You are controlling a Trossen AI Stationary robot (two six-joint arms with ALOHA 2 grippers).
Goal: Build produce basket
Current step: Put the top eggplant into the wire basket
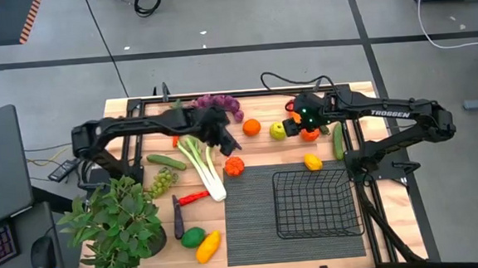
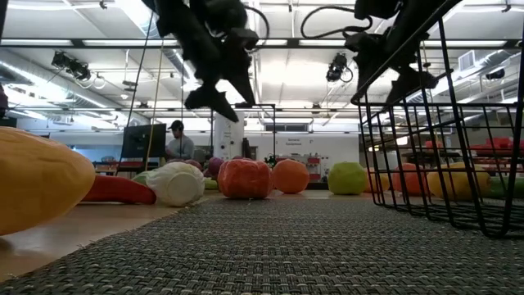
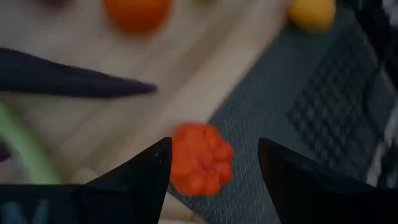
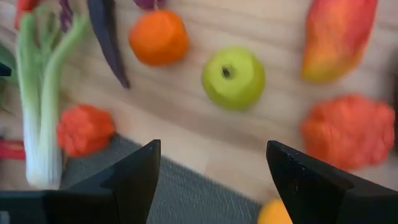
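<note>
Basket [image 1: 318, 202] stands empty on the dark ribbed mat [image 1: 253, 224], toward its right side. Produce lies scattered on the table [image 1: 138, 115] beyond and left of the mat. Left gripper [image 1: 221, 139] hovers above the leek [image 1: 203, 167], fingers apart. Right gripper [image 1: 300, 120] hovers beside the green apple [image 1: 278, 131], fingers apart, holding nothing.

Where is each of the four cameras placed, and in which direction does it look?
High view: above the table, looking straight down; both arms, basket.
Low view: at mat level, looking across; both arms hang from above.
Left wrist view: on the left arm, looking down; open left pincer above the ridged orange-red vegetable.
Right wrist view: on the right arm, looking down; open right pincer, green apple.
Shared: the ridged vegetable appears in all four.
</note>
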